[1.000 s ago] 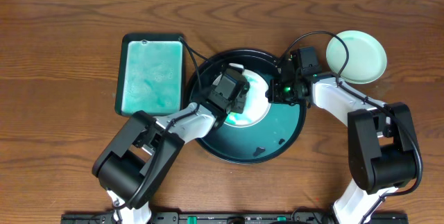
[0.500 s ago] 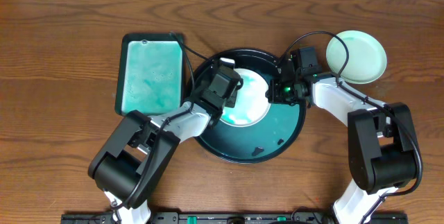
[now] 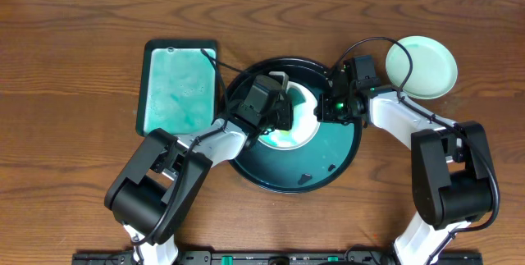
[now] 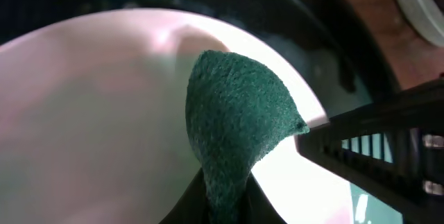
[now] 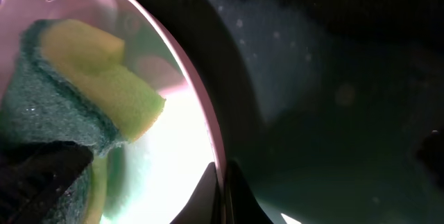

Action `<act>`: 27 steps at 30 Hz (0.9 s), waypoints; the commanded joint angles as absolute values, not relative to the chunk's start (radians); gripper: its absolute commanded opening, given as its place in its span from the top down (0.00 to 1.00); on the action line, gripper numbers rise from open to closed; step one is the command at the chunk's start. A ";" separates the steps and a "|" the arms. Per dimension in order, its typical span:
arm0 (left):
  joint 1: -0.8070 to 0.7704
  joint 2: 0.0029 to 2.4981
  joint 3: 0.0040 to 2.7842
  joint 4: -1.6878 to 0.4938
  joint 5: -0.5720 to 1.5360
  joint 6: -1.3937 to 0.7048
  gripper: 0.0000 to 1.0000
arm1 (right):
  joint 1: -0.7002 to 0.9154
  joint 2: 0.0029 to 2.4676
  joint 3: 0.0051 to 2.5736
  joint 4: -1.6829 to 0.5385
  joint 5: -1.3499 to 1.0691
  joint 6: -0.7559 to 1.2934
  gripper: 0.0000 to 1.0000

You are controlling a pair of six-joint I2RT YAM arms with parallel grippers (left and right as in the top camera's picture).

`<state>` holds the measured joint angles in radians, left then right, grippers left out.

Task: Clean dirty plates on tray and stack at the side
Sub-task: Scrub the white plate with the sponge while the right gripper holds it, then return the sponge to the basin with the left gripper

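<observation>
A white plate (image 3: 302,121) lies tilted in the round black-rimmed tray (image 3: 271,185). My left gripper (image 3: 279,105) is shut on a green and yellow sponge (image 4: 236,127) and presses it on the plate's face (image 4: 90,113). Its jaws (image 4: 225,207) pinch the sponge's lower end. My right gripper (image 3: 321,109) is shut on the plate's right rim (image 5: 198,113), with its fingertips (image 5: 223,186) either side of the rim. The sponge also shows in the right wrist view (image 5: 90,78). A pale mint-green plate (image 3: 421,66) sits on the table at the far right. A third plate is not in view.
A rectangular teal tray (image 3: 180,87) stands left of the round tray. The round tray's dark wet floor (image 5: 333,113) lies right of the held plate. My right arm's frame (image 4: 388,134) is close to the sponge. Bare wood surrounds the trays.
My left gripper has slid the sponge up and left over the plate, then back to the right. The right gripper and the plate have stayed put.
</observation>
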<state>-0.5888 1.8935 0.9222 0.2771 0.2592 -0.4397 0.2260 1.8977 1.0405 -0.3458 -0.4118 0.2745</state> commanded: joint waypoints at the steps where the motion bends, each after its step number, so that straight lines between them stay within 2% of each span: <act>1: -0.579 1.885 0.916 0.278 0.117 -0.317 0.93 | 0.244 1.936 1.032 -0.360 -0.390 0.276 0.99; 4: -0.572 1.838 0.916 0.271 -0.126 -0.282 0.93 | 0.244 1.936 1.032 -0.359 -0.390 0.276 0.99; 7: -0.563 1.747 0.916 0.270 -0.280 -0.241 0.93 | 0.244 1.936 1.032 -0.359 -0.390 0.275 0.99; 16: -0.471 1.505 0.916 0.183 -0.285 -0.226 0.92 | 0.244 1.936 1.032 -0.362 -0.390 0.276 0.99; 27: -0.135 1.566 0.915 -0.036 -0.221 -0.372 0.92 | 0.244 1.936 1.032 -0.354 -0.390 0.275 0.99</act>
<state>-0.2066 1.5307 0.9157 -0.0235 -0.2596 -0.3153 0.2260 1.8977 1.0405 -0.3454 -0.4118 0.2745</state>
